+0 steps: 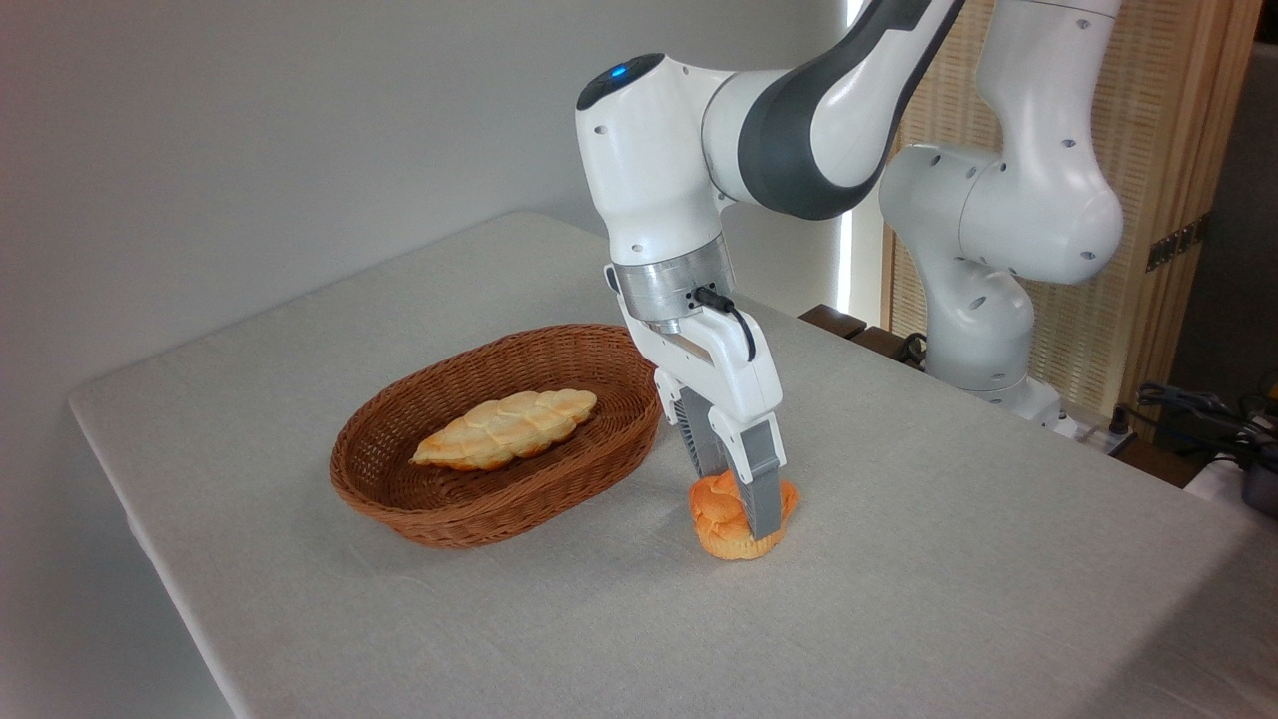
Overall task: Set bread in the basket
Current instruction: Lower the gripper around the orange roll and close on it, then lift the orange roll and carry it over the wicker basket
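The jaws of the gripper (737, 499) are closing around the small orange knotted bun (721, 519) sitting on the grey worktop (949, 559); lifting into the oval brown wicker basket (479, 499) is remaining.

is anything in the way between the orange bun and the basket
Nothing visible. The bread sits on the table with the gripper around it, bare cloth up to the basket. A braided loaf lies inside, with room beside it.

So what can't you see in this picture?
- Bun: its middle is behind the gripper finger; whether the fingers squeeze it is unclear.
- Basket: part of its floor is under the loaf.
- Arm base: cut off at the right, behind the table edge.
- Things far right: too small and cropped.
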### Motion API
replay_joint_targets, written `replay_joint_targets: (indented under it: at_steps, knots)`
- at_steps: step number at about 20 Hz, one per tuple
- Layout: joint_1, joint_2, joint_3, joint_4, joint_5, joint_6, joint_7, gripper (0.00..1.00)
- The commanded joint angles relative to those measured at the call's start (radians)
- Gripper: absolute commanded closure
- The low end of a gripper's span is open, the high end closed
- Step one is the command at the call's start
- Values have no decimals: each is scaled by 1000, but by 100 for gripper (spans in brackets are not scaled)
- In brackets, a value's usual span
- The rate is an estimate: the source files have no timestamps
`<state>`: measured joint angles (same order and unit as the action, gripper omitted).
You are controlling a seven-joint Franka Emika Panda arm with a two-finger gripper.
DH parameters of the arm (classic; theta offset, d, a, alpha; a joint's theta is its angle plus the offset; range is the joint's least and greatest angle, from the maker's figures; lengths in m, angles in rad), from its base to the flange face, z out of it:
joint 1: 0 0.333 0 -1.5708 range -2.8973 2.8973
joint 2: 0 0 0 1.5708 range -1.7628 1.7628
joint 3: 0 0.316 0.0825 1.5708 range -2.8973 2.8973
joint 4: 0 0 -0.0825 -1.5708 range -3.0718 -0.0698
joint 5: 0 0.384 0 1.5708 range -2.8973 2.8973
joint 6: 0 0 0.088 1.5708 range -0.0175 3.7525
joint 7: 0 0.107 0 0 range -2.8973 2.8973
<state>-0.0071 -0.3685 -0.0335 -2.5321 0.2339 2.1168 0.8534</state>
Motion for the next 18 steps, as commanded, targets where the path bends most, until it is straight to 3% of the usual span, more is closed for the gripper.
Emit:
replay_joint_targets:
  at_steps: [1, 7, 12, 15, 18]
  knots:
    - [-4, -10, 10, -16, 18, 28, 1, 64]
    - [-2, -13, 17, 47, 16, -23, 4, 64]
    - [-4, 11, 15, 355, -1, -346, 16, 63]
    - [-11, 32, 1, 456, -68, -420, 10, 63]
    - [-82, 51, -2, 489, -148, -433, -32, 63]
